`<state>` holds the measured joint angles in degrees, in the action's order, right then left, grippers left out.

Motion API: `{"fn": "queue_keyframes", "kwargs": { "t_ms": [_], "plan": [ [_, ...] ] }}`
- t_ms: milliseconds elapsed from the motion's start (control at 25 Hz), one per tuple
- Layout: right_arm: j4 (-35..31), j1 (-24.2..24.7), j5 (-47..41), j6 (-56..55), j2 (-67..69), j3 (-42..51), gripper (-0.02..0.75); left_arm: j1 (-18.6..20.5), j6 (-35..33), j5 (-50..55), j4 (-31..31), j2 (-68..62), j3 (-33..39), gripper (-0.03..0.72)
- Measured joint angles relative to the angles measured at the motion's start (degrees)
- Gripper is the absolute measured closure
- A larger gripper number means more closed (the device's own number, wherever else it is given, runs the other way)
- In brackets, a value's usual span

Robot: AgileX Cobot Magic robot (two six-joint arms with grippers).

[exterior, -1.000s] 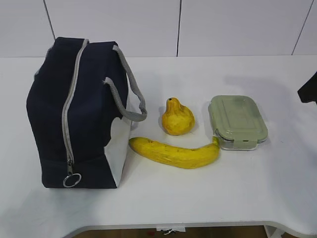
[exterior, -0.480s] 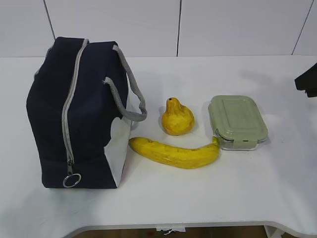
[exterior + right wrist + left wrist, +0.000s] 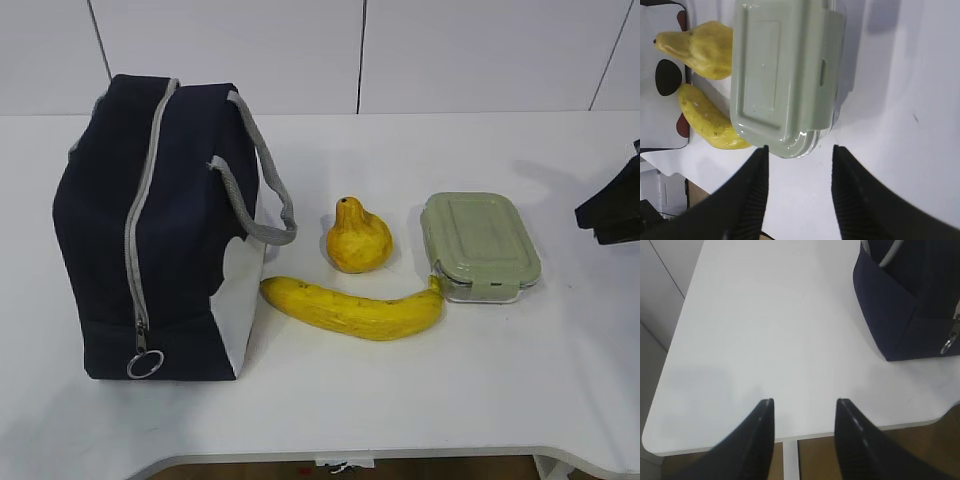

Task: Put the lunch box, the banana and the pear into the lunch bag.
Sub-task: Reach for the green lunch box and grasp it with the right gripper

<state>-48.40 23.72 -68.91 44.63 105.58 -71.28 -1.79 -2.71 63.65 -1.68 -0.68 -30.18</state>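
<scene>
A: On the white tabletop (image 3: 400, 400), nothing had gone into the lunch bag (image 3: 100, 230) yet. It stood at the left, navy, with its grey zipper (image 3: 140, 220) run shut down to the ring pull (image 3: 146, 364).

B: Where were the other three things?

A: In a loose group to the bag's right. The pear (image 3: 359, 238) sat nearest the grey handles, squat and yellow-orange. The banana (image 3: 352, 308) lay in front of it, long and faintly speckled, its tip touching or just beside the lunch box (image 3: 478, 245). The box was clear with a sage-green snap-on lid.

B: And the arms?

A: The right gripper (image 3: 799, 155) hung over bare tabletop to the right of the lunch box, jaws parted and empty, not touching it. In the exterior view only a dark piece of that arm showed at the right edge. The left gripper (image 3: 805, 407) hovered over bare tabletop at the front corner, jaws likewise parted and holding nothing, with the bag's lower corner off to one side.

B: So which step was it?

A: The very start, I'd judge: the right arm lining up on the box. But the bag looked closed, so I think the zipper had to be opened first, probably with the ring pull caught while the bag was steadied.
</scene>
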Motion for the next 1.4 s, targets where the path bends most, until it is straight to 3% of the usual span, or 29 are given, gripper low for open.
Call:
{"fn": "queue_keyframes", "kwargs": {
  "t_ms": [200,400,480,1400],
  "plan": [
    [-0.3,0.0,0.1,-1.0,0.0,-0.1,0.398,0.0,0.0,0.0,0.0,0.0,0.0,0.381],
    [-0.4,0.0,1.1,-2.9,0.1,-0.1,0.183,0.0,0.0,0.0,0.0,0.0,0.0,0.381],
    [-0.4,0.0,1.8,-2.5,0.1,-0.1,0.138,0.0,0.0,0.0,0.0,0.0,0.0,0.381],
    [-15.2,0.0,1.6,9.2,14.4,-4.9,0.142,0.0,0.0,0.0,0.0,0.0,0.0,0.381]
  ]
}}
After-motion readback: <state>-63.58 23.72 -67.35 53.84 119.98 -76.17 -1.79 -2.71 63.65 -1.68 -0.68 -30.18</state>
